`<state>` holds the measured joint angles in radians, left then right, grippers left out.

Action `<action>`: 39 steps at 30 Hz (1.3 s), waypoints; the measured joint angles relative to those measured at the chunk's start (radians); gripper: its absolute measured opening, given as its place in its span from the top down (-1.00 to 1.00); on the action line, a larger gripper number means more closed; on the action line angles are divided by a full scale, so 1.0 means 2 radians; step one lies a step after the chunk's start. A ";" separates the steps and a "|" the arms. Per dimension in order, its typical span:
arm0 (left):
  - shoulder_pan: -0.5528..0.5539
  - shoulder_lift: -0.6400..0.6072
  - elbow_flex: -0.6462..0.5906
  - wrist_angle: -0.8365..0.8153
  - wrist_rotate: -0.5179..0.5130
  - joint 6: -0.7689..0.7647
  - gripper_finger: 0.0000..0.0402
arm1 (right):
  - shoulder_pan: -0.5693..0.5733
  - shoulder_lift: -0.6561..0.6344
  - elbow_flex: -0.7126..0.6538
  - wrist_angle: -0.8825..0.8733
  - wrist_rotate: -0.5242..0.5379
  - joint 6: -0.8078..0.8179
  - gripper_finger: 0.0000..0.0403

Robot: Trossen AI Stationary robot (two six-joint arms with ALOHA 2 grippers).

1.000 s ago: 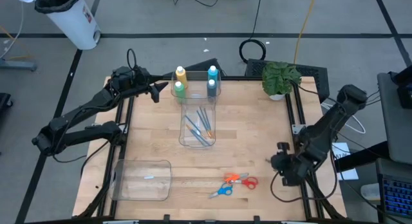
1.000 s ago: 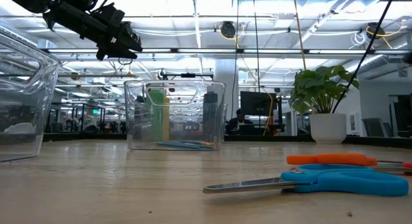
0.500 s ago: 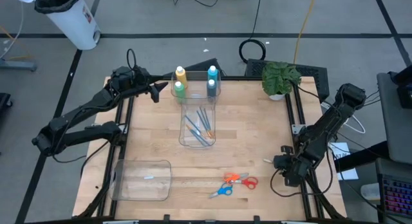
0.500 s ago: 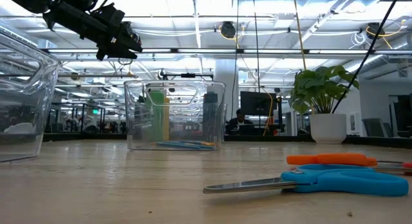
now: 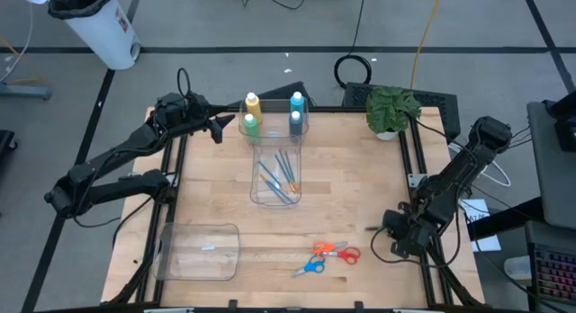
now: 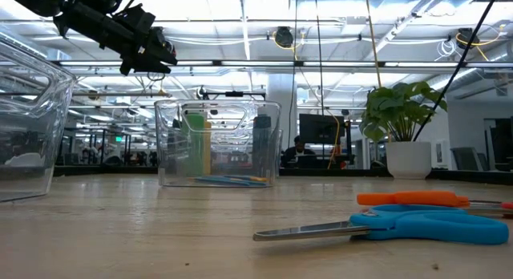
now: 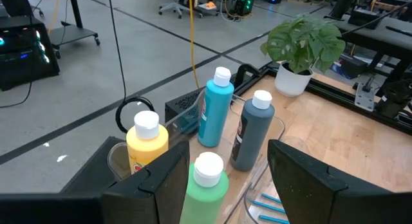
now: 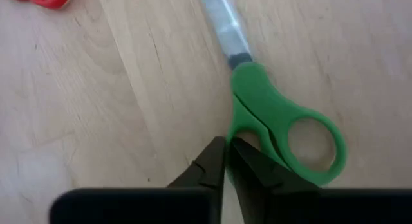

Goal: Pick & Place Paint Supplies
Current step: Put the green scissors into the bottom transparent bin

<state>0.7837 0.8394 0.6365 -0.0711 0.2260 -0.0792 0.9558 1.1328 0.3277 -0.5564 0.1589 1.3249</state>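
Light wooden table point(image 5: 360, 187) w/ clear plastic bin point(image 5: 275, 160) near the back, middle. In the bin: four white-capped paint bottles, yellow point(image 7: 147, 145), green point(image 7: 206, 188), light blue point(image 7: 215, 108), grey-blue point(image 7: 252, 130); thin blue and orange brushes point(image 5: 279, 176) lie in a second clear bin just in front. Left gripper point(image 5: 223, 126) hovers just beside the bottles, fingers spread, nothing held. Right gripper point(image 8: 225, 161) low at the table's right front edge, fingers pressed together at green-handled scissors point(image 8: 277, 130); can't tell if pinching them.

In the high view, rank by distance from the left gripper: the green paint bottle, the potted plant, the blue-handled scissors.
From the left gripper:
1. Green paint bottle, right beside it, in the clear bin.
2. Potted plant, far edge, toward the right arm.
3. Blue-handled scissors, near edge.
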 joint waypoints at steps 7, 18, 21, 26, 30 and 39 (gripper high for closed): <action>0.000 0.000 0.000 0.000 0.000 0.000 -0.07 | 0.000 0.001 0.002 0.000 0.010 0.000 0.98; 0.000 0.000 0.000 0.000 0.000 0.000 -0.06 | -0.037 -0.014 0.064 0.018 0.044 -0.120 0.99; 0.000 0.000 0.000 0.000 0.000 0.000 -0.06 | -0.063 -0.014 0.072 0.082 0.056 -0.189 1.00; 0.000 0.000 0.000 -0.001 0.000 0.000 -0.07 | -0.105 -0.014 0.074 0.238 0.045 -0.305 1.00; 0.000 0.000 0.000 0.000 0.000 0.000 -0.07 | -0.132 -0.015 0.074 0.350 0.038 -0.389 1.00; 0.000 0.000 0.000 0.000 0.000 0.000 -0.06 | -0.203 -0.015 0.050 0.523 0.013 -0.560 1.00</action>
<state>0.7834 0.8394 0.6369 -0.0713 0.2260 -0.0792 0.5488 1.1022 0.4284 0.4896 0.1853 0.2057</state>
